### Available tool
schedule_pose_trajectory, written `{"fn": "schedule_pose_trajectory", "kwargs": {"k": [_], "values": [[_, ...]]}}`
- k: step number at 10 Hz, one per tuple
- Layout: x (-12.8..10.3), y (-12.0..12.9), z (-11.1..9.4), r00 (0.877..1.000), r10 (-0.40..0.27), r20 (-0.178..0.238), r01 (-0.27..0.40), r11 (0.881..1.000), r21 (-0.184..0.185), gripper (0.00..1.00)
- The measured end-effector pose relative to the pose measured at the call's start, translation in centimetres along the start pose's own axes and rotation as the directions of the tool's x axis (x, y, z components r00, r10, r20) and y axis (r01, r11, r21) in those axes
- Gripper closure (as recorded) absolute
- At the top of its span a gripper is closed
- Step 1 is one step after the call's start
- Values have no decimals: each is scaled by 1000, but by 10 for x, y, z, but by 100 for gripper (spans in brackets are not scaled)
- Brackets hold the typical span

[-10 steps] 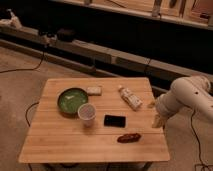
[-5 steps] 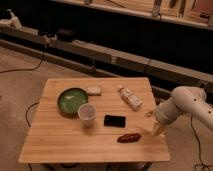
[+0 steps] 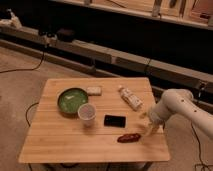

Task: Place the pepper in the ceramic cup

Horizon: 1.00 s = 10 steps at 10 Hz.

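The pepper [image 3: 129, 137] is a small dark reddish-brown curved piece lying on the wooden table [image 3: 60, 142] near its front right edge. The ceramic cup [image 3: 87, 113] is small, white and round, and stands upright left of centre, just right of the green bowl. My gripper [image 3: 146, 124] hangs at the end of the white arm [image 3: 172, 103] over the table's right edge, slightly right of and above the pepper, apart from it. The cup is about a hand's length to the left of the pepper.
A wider green bowl [image 3: 71, 99] sits left of the cup. A flat black rectangle [image 3: 114, 120] lies between cup and pepper. A white tube [image 3: 130, 97] lies at the back right, a pale small block [image 3: 93, 90] at the back. Cables run on the floor.
The arm has come down and moved left, bringing the gripper closer to the pepper. The objects on the table have not moved.
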Motion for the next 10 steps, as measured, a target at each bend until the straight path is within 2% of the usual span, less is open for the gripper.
{"fn": "schedule_pose_trajectory", "kwargs": {"k": [3,5,7,8,10], "values": [[-21,-7,18,999,-36,5,36,999,-22,35],[-40,1,23,998,-58,38,60,997,-45,35],[-50,12,27,994,-93,48,96,993,-62,35],[-51,18,31,993,-111,36,113,991,-73,35],[-43,26,41,994,-105,-7,104,991,-84,35]]}}
